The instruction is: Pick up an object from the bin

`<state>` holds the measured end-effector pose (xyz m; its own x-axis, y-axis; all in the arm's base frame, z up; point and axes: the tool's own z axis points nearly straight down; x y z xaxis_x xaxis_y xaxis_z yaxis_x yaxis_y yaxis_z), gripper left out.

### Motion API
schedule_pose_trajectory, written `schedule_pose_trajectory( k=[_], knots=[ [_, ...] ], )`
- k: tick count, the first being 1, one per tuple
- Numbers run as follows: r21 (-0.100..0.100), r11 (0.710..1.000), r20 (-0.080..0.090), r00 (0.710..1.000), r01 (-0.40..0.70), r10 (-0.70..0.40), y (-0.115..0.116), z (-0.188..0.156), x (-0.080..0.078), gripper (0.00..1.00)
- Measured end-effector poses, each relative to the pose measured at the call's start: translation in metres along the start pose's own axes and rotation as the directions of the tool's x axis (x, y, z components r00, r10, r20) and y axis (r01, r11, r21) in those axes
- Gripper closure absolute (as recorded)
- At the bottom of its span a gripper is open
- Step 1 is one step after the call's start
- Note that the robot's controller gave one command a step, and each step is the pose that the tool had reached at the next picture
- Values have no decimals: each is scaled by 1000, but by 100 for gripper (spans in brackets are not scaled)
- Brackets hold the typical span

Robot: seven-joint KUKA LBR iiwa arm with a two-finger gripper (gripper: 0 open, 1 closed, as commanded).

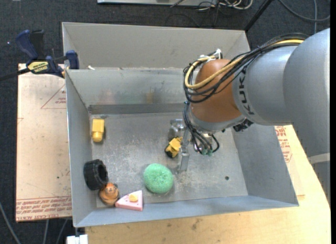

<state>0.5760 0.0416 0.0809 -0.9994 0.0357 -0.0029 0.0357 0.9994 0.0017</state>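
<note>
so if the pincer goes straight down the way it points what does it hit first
Most likely the small yellow and black toy right by the pincer, else the bin floor; depth is unclear from this view.

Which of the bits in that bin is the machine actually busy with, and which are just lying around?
Part of the job:
- end effector, low over mid-bin
- small yellow-and-black toy right beside it, probably its target
- grey bin

Just lying about:
- green ball
- yellow block
- black ring
- orange figure
- pink-and-yellow wedge
</note>
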Motion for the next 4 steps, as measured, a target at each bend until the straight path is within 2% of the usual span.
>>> schedule_pose_trajectory(
  k=[1, 2, 3, 4],
  knots=[
    [0, 992, 3, 992, 128, -128, -2, 10, -10, 100],
    [0, 992, 3, 992, 128, -128, -2, 10, -10, 100],
    [0, 992, -5, 992, 128, -128, -2, 5, -8, 100],
    [0, 992, -12, 992, 127, -127, -2, -17, -6, 100]
  ],
)
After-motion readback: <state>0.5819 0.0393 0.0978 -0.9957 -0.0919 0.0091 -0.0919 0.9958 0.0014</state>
